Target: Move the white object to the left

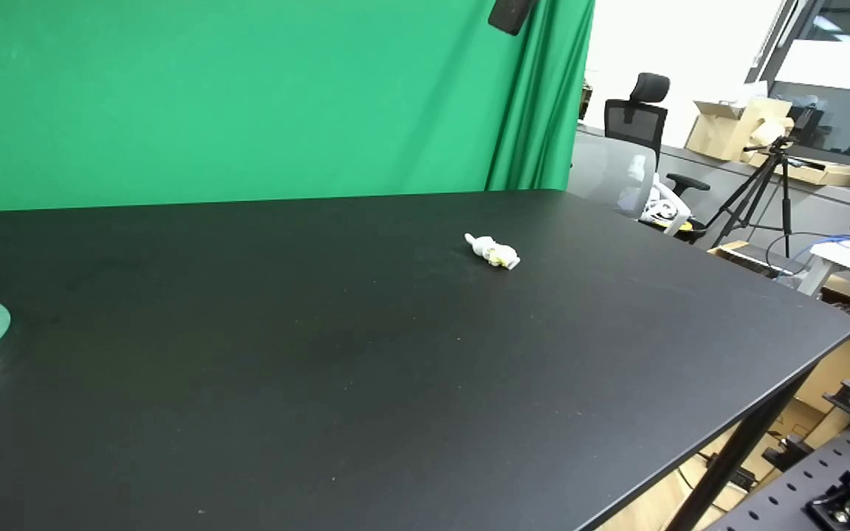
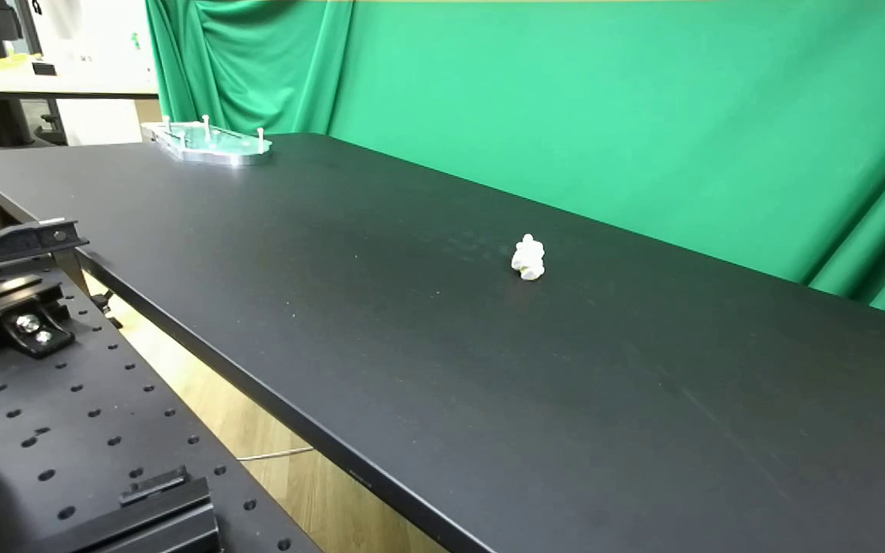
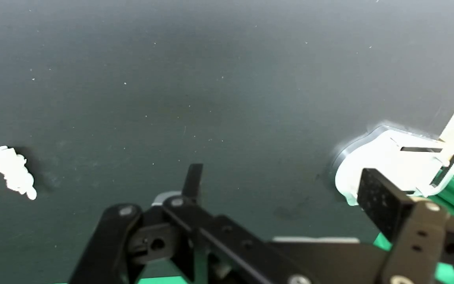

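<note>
The white object [image 1: 493, 251] is a small, lumpy off-white piece lying on the black table. It also shows in an exterior view [image 2: 528, 258]. In the wrist view the white object [image 3: 14, 172] lies near the left edge, well to the left of my gripper. My gripper [image 3: 282, 170] is open, its two black fingers wide apart with only the table surface seen between them. It is above the table and apart from the white object. In an exterior view a dark block, which looks like one fingertip [image 1: 511, 15], shows at the top edge; the rest is out of view.
A pale green clear plate [image 2: 212, 146] with short posts stands at the table's far end. It shows in the wrist view [image 3: 386, 163], partly behind the right finger. A green curtain [image 2: 565, 100] runs along the back of the black table [image 1: 322, 354].
</note>
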You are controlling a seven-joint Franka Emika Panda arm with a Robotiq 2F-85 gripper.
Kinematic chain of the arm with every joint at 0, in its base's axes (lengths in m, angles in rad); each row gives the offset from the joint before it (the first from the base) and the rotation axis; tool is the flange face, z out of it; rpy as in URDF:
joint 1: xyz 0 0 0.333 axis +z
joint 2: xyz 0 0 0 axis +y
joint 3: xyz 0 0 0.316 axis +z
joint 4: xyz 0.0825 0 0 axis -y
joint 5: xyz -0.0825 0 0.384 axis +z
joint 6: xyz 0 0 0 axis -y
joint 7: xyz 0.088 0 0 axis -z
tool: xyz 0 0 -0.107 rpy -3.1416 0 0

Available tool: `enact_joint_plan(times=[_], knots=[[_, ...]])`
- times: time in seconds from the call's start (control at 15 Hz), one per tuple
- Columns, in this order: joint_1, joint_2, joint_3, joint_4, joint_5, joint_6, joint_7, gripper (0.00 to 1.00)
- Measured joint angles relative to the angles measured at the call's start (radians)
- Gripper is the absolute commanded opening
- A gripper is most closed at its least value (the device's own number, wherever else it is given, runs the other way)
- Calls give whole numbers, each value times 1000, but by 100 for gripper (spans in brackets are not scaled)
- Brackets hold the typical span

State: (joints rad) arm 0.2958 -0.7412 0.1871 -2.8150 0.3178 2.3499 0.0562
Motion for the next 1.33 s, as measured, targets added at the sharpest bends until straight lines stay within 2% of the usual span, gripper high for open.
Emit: enact_joint_plan(times=[0.2,0.53,0.8,1.2,1.33], knots=[[-17,0,-1,2,-32,2,1,100],[-155,4,-55,3,-167,2,-20,100],[-249,41,-155,4,-270,3,-155,100],[-326,133,-348,11,-378,-7,-442,100],[-331,146,-363,15,-378,-6,-458,100]])
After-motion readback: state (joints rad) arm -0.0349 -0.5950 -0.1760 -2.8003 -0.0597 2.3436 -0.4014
